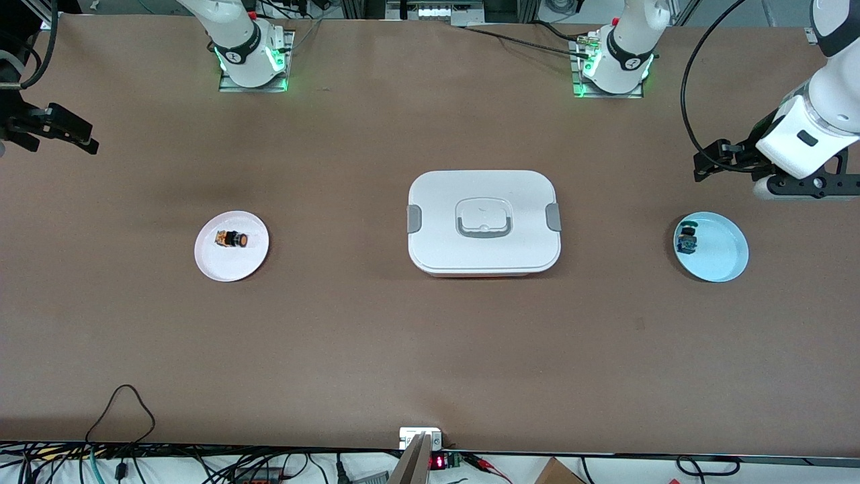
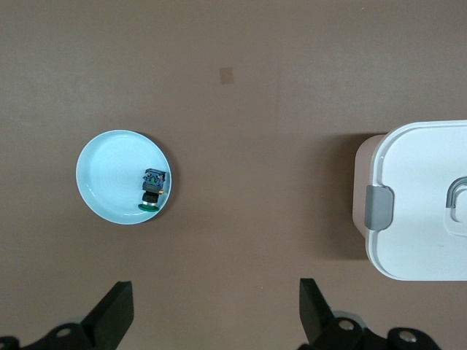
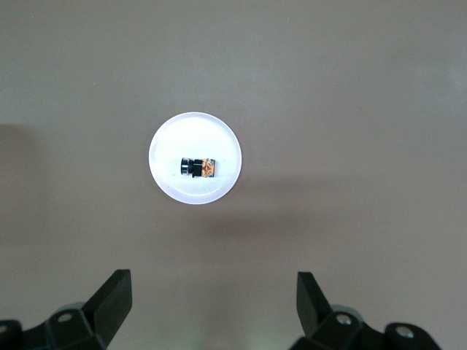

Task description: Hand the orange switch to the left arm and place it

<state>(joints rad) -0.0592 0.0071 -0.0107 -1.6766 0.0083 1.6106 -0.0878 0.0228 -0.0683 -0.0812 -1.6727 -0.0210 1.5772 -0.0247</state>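
The orange switch (image 1: 232,238) lies on its side on a small white plate (image 1: 232,266) toward the right arm's end of the table; the right wrist view shows the switch (image 3: 195,167) on that plate (image 3: 193,135). My right gripper (image 1: 67,138) hangs open over bare table beside that plate, its jaws wide and empty (image 3: 211,299). The white lidded box (image 1: 484,222) stands mid-table, and its edge (image 2: 423,204) reaches into the left wrist view. My left gripper (image 1: 702,165) hangs open and empty (image 2: 217,306) over bare table at the left arm's end.
A light blue plate (image 1: 724,254) holds a small blue-and-green-topped component (image 1: 686,238) near the left gripper; the plate (image 2: 109,168) and the component (image 2: 152,188) also show in the left wrist view. Cables run along the table's edge nearest the front camera.
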